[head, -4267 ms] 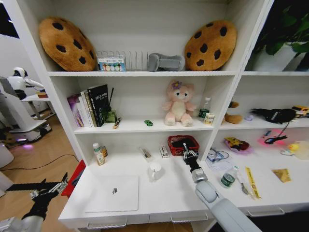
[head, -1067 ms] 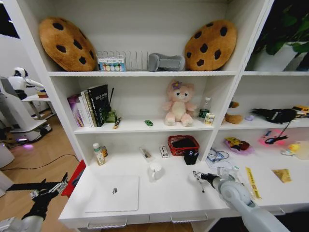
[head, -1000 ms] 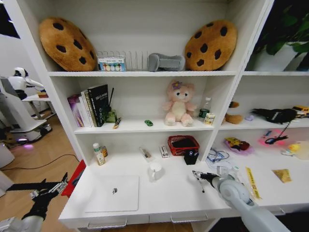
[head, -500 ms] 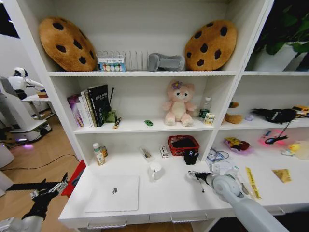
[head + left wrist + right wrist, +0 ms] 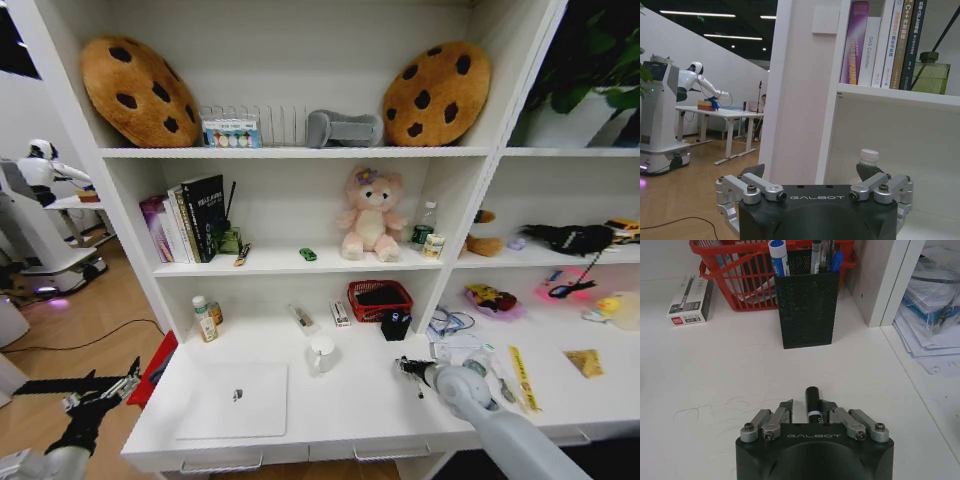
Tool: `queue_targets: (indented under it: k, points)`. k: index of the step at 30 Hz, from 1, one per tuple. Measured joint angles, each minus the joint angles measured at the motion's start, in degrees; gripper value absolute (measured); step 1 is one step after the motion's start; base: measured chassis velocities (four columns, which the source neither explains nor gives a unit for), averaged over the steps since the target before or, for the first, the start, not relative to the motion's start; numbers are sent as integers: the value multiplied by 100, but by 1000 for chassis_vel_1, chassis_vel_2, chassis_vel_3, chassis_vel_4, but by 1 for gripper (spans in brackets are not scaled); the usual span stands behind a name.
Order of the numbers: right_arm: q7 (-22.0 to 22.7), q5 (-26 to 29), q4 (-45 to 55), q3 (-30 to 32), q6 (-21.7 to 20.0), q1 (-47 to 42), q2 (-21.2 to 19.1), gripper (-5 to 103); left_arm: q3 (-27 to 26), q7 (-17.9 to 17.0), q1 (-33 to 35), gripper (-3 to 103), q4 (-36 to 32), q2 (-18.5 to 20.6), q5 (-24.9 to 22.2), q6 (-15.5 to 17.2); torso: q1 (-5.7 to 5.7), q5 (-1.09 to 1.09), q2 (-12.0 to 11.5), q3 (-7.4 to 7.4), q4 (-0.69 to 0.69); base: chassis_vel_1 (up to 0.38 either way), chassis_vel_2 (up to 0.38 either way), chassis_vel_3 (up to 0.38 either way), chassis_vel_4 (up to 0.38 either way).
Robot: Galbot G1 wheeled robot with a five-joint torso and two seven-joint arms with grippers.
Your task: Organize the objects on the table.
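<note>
Right arm extended forward low over the table, right claw [image 5: 405,366] closed on a black pen [image 5: 812,401], left arm parked low at the robot's left, left claw [image 5: 128,378] fingers spread apart

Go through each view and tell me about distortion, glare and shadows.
Head view: the wide lens bows the shelf uprights outward, and the plant corner falls dark. Left wrist view: ceiling strip lights glare against a dark ceiling above the open left gripper. Right wrist view: flat, even light on the table, faint shadow at the pen holder, right gripper shut on a black pen.
</note>
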Motion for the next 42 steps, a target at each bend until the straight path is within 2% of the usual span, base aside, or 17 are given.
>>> queue_targets:
  k: [2,4,5,7,11,13,14,15,16,17,20,21,22,23,29,38,42]
  points:
    - [0,0,-2,3,1,-2,2,30,0,0,0,100,0,0,0,0,0,0,0,0,0,0,0,0,0]
    - [-1,0,-9,17,2,-12,4,19,0,0,0,100,0,0,0,0,0,0,0,0,0,0,0,0,0]
    - [-1,0,-9,17,2,-12,4,19,0,0,0,100,0,0,0,0,0,0,0,0,0,0,0,0,0]
    - [-1,-3,8,67,19,-50,5,10,0,0,0,100,0,0,0,0,0,0,0,0,0,0,0,0,0]
    - [-93,-325,189,193,268,-153,16,10,0,0,0,100,0,0,0,0,0,0,0,0,0,0,0,0,0]
    - [-259,-944,319,271,695,-270,44,10,0,0,0,100,0,0,0,0,0,0,0,0,0,0,0,0,0]
    - [-259,-944,319,271,695,-270,44,10,0,0,0,100,0,0,0,0,0,0,0,0,0,0,0,0,0]
    - [-339,-1291,354,287,906,-310,58,10,0,0,0,100,0,0,0,0,0,0,0,0,0,0,0,0,0]
    - [-486,-1991,406,319,1378,-362,87,10,0,0,0,100,0,0,0,0,0,1,0,0,-1,0,0,0,0]
    - [-486,-1991,406,319,1378,-362,87,10,0,0,0,100,0,0,0,0,0,1,0,0,-1,0,0,0,0]
    - [-597,-3075,389,242,2394,-262,164,10,0,0,0,100,0,0,0,0,0,1,0,0,-1,0,0,0,0]
    - [-597,-3075,389,242,2394,-262,164,10,0,0,0,100,0,0,0,0,0,1,0,0,-1,0,0,0,0]
    - [-593,-3343,303,136,2717,-96,200,10,0,0,0,100,0,0,0,0,0,-1,0,0,-1,0,0,0,0]
    - [-592,-3450,243,70,2854,17,223,10,0,0,0,100,0,0,0,-1,0,0,0,0,0,0,0,0,0]
    - [-634,-3745,-329,-352,3308,878,338,10,0,0,0,100,0,0,0,0,0,0,0,0,0,0,0,0,0]
    - [-674,-3609,-1178,-800,3368,1720,502,10,0,0,0,100,0,0,0,0,0,0,0,0,0,0,0,0,0]
    - [-693,-3348,-1654,-1078,3399,2305,616,10,0,0,0,100,0,0,0,-1,0,0,0,1,0,0,0,0,0]
